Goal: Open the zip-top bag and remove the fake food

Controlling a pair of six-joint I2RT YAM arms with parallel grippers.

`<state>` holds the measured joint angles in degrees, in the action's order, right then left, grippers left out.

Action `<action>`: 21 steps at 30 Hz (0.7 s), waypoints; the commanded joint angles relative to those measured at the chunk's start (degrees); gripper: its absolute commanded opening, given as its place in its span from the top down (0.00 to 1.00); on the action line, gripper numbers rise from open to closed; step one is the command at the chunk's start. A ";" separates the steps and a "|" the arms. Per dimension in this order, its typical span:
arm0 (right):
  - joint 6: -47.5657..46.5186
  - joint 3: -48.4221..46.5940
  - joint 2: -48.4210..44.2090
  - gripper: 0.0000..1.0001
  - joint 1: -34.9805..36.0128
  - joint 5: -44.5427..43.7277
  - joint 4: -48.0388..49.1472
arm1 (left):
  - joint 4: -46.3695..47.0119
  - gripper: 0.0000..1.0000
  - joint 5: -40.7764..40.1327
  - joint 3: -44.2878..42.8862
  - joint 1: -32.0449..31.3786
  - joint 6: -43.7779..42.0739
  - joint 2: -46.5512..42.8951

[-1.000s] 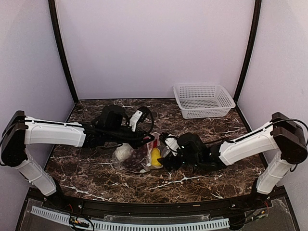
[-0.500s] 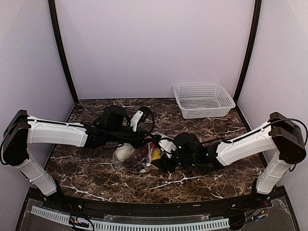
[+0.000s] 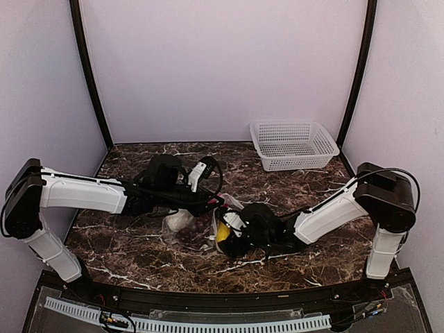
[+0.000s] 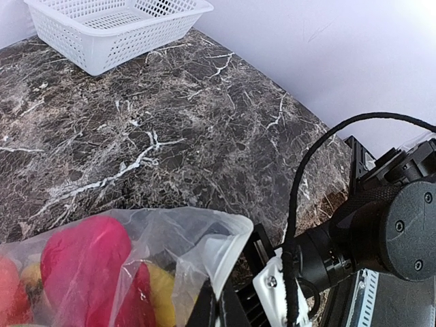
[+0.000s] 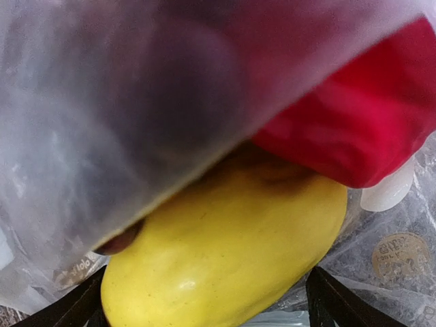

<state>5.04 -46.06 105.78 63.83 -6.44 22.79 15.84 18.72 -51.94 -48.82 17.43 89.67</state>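
Leftward goes the right gripper (image 3: 223,229), away from the white basket (image 3: 293,144) and into the mouth of the zip-top bag (image 3: 191,232). Its fingers (image 5: 82,306) are spread wide, straddling the yellow lemon (image 5: 231,238) under a red piece (image 5: 354,129). Meanwhile the left gripper (image 3: 215,202) is clamped tight on the bag's lip, well front-left of that basket.

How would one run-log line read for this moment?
left end effector: shut on zip-top bag | right end effector: open, straddling yellow fake food inside bag
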 commanded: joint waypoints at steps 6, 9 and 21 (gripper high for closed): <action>2.08 0.04 -1.82 0.28 0.36 -6.08 0.46 | 2.39 0.99 1.08 1.10 -0.11 0.63 -0.35; 1.72 1.70 -6.67 0.35 0.40 -7.89 0.30 | 2.05 0.99 1.10 1.14 -0.05 0.31 -0.47; -1.82 1.00 -7.37 0.34 -0.25 -8.40 -0.34 | 2.17 0.99 1.92 0.75 -0.07 0.25 0.28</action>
<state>4.82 -43.59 95.00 63.96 -15.97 22.79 17.93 19.62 -51.57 -48.75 17.82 90.04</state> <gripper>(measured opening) 0.640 0.011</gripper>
